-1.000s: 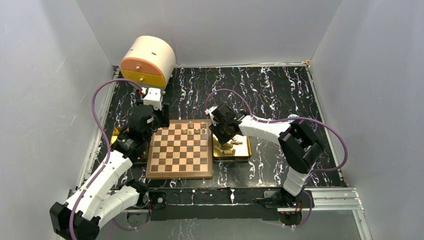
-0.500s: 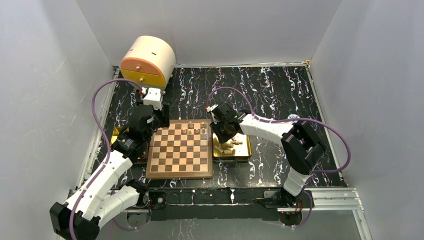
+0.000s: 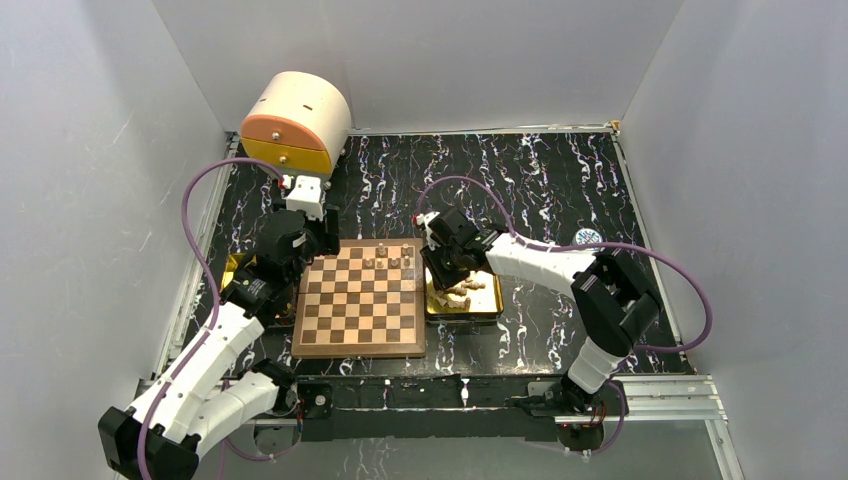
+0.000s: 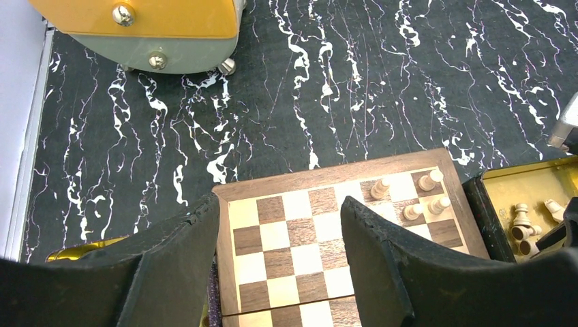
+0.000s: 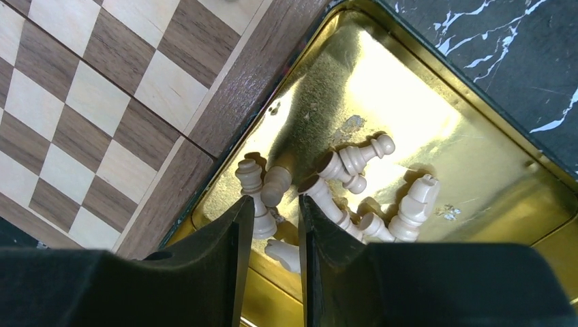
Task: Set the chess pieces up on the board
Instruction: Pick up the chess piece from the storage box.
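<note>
The board (image 3: 360, 300) lies in the middle of the table, with several tan chess pieces (image 3: 385, 260) standing at its far right corner; they also show in the left wrist view (image 4: 379, 188). My left gripper (image 3: 320, 242) hangs open and empty over the board's far left corner (image 4: 300, 238). My right gripper (image 3: 448, 272) is low over the gold tray (image 5: 382, 82) right of the board. Its jaws stand narrowly apart (image 5: 275, 201) among several loose pieces (image 5: 354, 160) lying in the tray. One piece's base sits against the left finger (image 5: 232, 238).
A round-topped cream box with an orange and yellow front (image 3: 295, 120) stands at the far left. A second gold tray (image 3: 240, 265) lies left of the board under my left arm. White walls enclose the black marbled table (image 3: 560, 190).
My right gripper has risen and turned slightly, and its elbow has swung to the right. The left arm has not moved.
</note>
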